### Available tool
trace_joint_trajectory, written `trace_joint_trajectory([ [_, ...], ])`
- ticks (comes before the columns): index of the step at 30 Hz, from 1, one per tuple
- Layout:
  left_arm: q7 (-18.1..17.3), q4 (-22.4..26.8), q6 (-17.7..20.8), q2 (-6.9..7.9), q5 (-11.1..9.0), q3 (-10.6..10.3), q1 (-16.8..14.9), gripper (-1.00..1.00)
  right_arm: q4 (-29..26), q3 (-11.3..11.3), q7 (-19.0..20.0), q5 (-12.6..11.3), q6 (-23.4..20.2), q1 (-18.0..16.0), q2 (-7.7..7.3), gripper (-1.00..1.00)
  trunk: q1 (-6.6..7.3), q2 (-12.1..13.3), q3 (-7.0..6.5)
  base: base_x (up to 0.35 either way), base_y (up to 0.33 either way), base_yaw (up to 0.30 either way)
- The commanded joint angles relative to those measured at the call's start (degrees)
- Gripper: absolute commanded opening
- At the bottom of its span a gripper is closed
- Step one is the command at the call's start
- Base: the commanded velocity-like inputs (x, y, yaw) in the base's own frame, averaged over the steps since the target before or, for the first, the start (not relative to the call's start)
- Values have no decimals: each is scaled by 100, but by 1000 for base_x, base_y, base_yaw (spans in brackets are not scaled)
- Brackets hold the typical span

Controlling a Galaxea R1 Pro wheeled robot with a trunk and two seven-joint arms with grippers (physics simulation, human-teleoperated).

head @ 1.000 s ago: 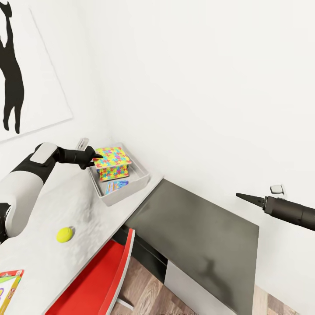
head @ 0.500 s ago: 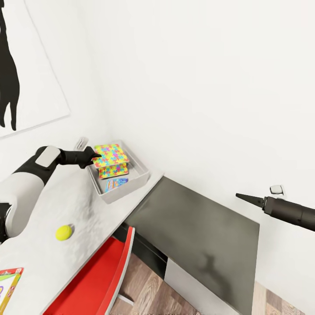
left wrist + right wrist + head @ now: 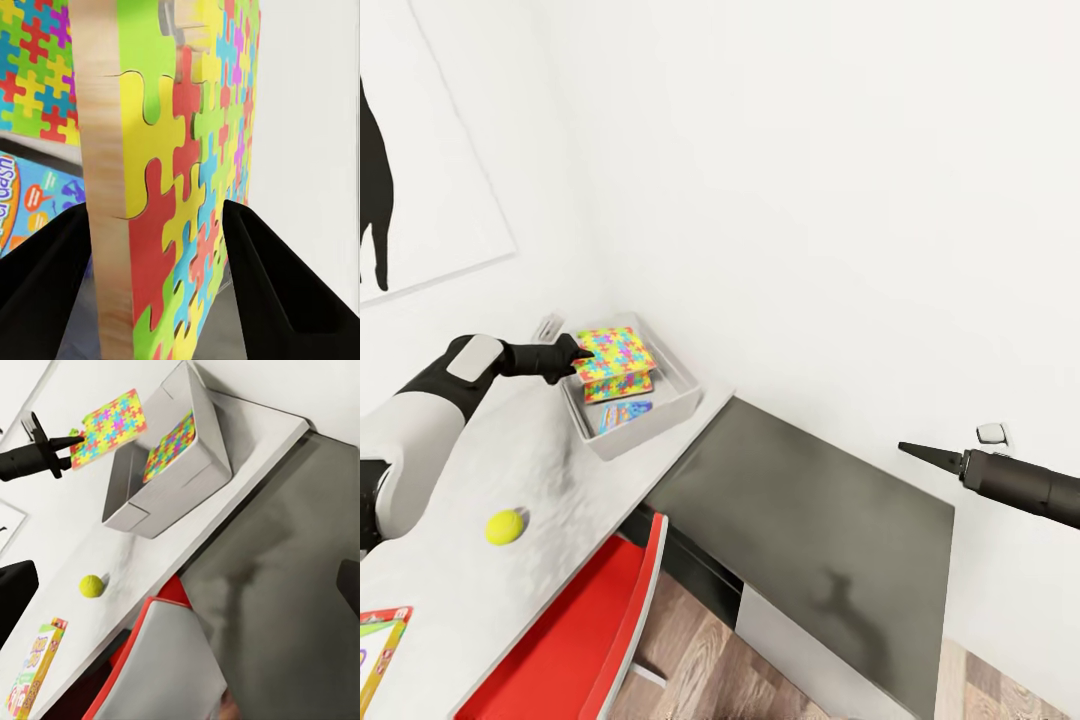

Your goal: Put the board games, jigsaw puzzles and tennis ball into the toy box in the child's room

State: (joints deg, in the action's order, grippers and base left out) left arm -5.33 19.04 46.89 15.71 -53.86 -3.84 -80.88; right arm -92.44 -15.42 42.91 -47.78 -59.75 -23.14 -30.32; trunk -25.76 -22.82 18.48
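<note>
Left claw (image 3: 582, 357), clenched on jigsaw puzzle (image 3: 616, 353), has sunk lower over toy box (image 3: 660, 415).

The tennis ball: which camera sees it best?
The head view: the tennis ball lies unobstructed on the light-grey table, apart from the toy box. The right wrist view shows the ball smaller. The left wrist view looks at the held jigsaw puzzle.
</note>
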Motion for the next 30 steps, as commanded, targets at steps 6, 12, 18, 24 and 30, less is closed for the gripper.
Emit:
trace_joint_trajectory([
  [6,-46,-43,3,-133,42,-42,-103,-100,-1,-5,33,23,-25,-2,0,100,-3,-11,67,0,0,0],
  [12,-40,-66,4,-274,42,-39,-165,-100,-2,-5,33,23,-25,-1,0,100,-3,-11,123,0,0,0],
  [18,-40,-72,9,-307,38,-38,-189,-100,-2,-5,33,24,-25,1,0,100,-3,-11,179,0,0,0],
  [24,-44,-102,12,-313,35,-38,-197,-100,-2,-5,33,24,-25,2,0,100,-3,-11,235,0,0,0],
  [30,-45,-121,13,-299,38,-38,-199,-100,-2,-5,33,23,-25,2,0,100,-3,-11,291,0,0,0],
])
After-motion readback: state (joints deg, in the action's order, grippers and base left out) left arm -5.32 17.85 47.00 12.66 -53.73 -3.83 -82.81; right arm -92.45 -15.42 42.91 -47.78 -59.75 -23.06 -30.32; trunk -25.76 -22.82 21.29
